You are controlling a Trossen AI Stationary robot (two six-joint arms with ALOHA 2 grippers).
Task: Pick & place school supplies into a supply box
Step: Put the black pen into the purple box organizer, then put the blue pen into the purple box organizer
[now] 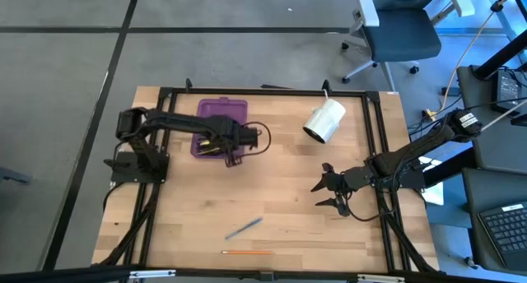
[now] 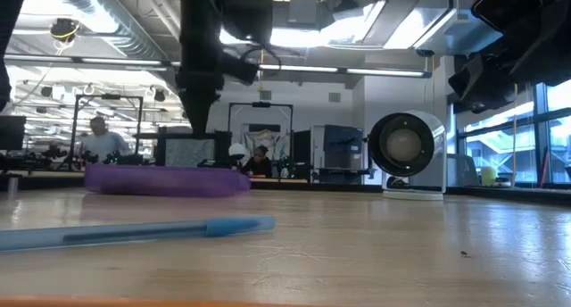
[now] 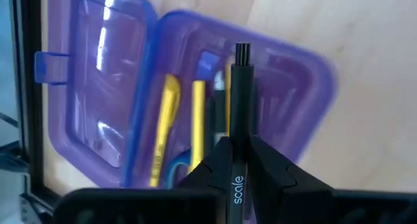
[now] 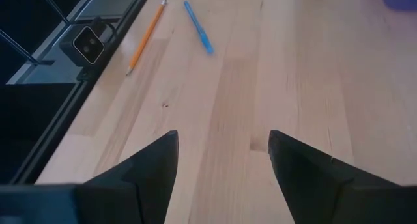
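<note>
Now, entry for this moment:

Left gripper: my left gripper hangs over the supply box at the table's far left, fingers clamped on a black pen.

Black pen, axis: it runs straight out ahead of my fingers, tip forward, and in the left wrist view it lies roughly parallel to the box's long side and to the pens already inside.

Key relation: the pen sits directly above the open tray, not above the lid, which lies flat beside it. Judgement: a short lowering and a release should suffice; no turning of the wrist looks needed.

Box contents: a yellow pen, a second yellow stick and something blue, partly hidden behind my fingers; I cannot say what it is.

Right gripper: my right gripper waits low over the table's right half, fingers spread wide, holding nothing.

Left on the table: blue pen and orange pencil, both near the front edge, well apart from the box.

Axes of those two: the pencil lies along the front edge; the blue pen is slanted to it.

Nearer arm: the right, in my judgement; both lie ahead of its open fingers in the right wrist view.

Risk: the pen may land across the ones already in the tray.
</note>
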